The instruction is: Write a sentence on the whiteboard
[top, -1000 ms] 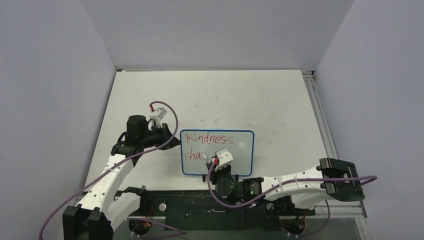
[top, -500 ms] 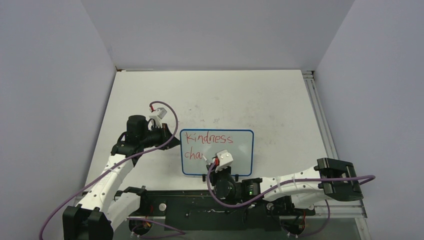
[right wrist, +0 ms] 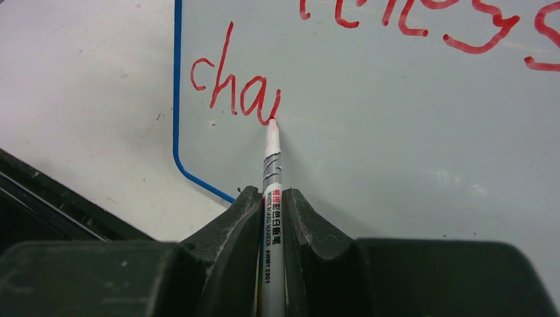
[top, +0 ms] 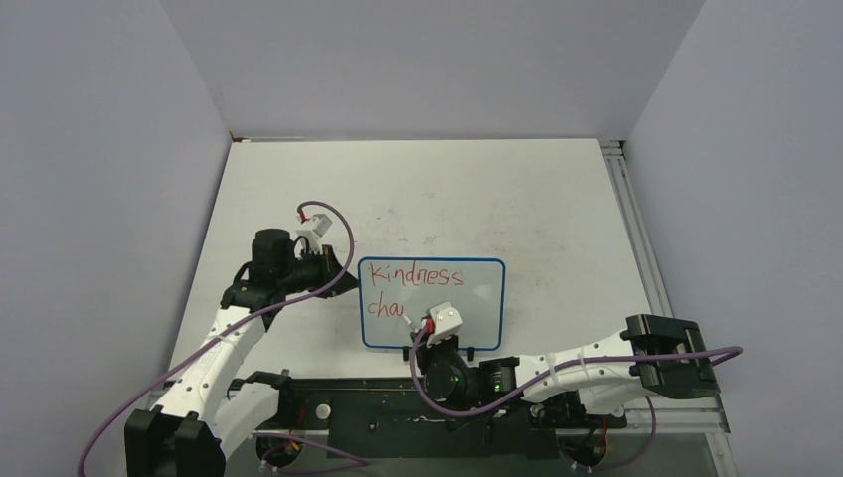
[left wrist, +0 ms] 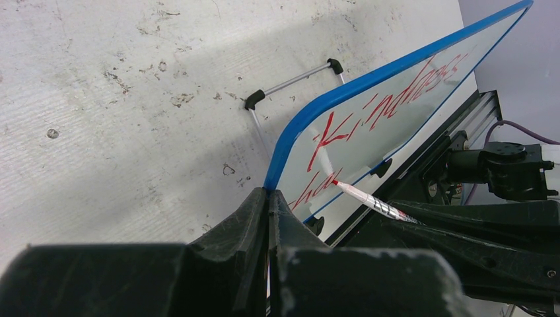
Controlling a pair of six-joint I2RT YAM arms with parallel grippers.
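Top external: the whiteboard [top: 479, 298] sits near the front edge of the table [top: 517, 199], with "Kindness" and "cha" written in red. Left wrist: the left gripper [left wrist: 269, 201] is pinched tight on its blue frame. Right wrist: the right gripper [right wrist: 272, 205] clamps a red marker [right wrist: 271, 165], its tip touching the "a".

The whiteboard [top: 477, 298] sits on the table [top: 497, 189], near its front edge. The left gripper [left wrist: 269, 198] is at the whiteboard's left edge. The right gripper [right wrist: 272, 198], in front, holds a marker [right wrist: 271, 158] whose tip touches the whiteboard's near-left part.
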